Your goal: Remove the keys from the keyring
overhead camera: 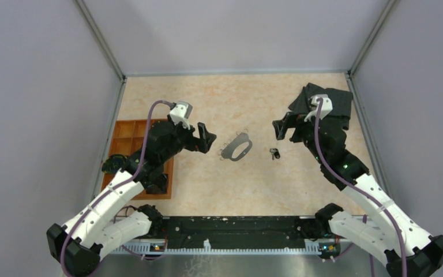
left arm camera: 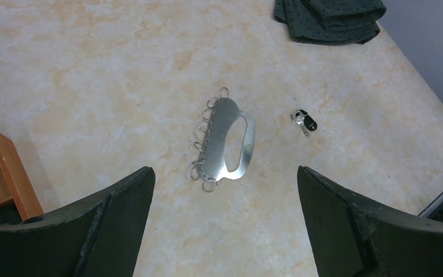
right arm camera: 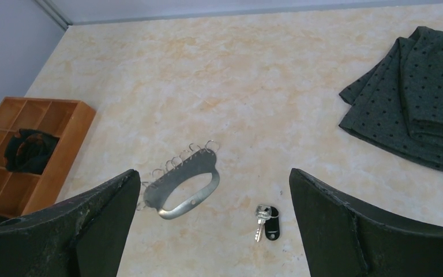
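The keyring [overhead camera: 229,149] is a flat grey metal plate with an oval hole and several small empty split rings along one edge; it lies on the table's middle and also shows in the left wrist view [left arm camera: 222,133] and the right wrist view [right arm camera: 179,176]. One silver key on a black tag [overhead camera: 274,153] lies apart to its right, in the left wrist view [left arm camera: 303,121] and the right wrist view [right arm camera: 261,218]. My left gripper [overhead camera: 203,138] [left arm camera: 224,170] is open and empty just left of the keyring. My right gripper [overhead camera: 282,128] [right arm camera: 213,171] is open and empty above the key.
A wooden compartment tray [overhead camera: 128,138] [right arm camera: 34,144] with a dark bundle [right arm camera: 32,150] in it sits at the left under my left arm. A dark dotted folded cloth [overhead camera: 331,107] [left arm camera: 329,20] [right arm camera: 421,86] lies at the back right. Grey walls enclose the table.
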Motion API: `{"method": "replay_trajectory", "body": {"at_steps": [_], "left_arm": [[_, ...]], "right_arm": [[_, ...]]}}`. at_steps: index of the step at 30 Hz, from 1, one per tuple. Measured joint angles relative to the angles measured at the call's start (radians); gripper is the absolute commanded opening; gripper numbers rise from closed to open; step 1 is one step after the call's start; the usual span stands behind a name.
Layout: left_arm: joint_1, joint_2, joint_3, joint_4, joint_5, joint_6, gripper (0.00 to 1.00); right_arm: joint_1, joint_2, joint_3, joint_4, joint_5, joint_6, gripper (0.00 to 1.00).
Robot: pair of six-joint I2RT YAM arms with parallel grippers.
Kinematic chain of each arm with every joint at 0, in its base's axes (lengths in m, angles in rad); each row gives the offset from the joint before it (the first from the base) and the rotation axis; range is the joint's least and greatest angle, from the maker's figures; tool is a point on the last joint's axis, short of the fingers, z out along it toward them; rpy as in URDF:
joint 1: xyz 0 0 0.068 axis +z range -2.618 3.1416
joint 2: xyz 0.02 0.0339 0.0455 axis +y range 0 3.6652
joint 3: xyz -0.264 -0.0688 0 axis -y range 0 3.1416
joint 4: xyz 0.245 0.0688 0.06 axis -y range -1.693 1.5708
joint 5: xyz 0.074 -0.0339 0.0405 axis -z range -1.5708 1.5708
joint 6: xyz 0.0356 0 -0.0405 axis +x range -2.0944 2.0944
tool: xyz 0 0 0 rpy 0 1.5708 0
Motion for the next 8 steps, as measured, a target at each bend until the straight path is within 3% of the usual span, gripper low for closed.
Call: {"method": "replay_trajectory", "body": {"at_steps": [8], "left_arm": [[0.001, -0.001, -0.002, 0.0, 0.008, 0.003, 0.99]], "right_arm": [[0.0, -0.011, 0.0, 0.0, 0.0, 0.0, 0.99]]}}
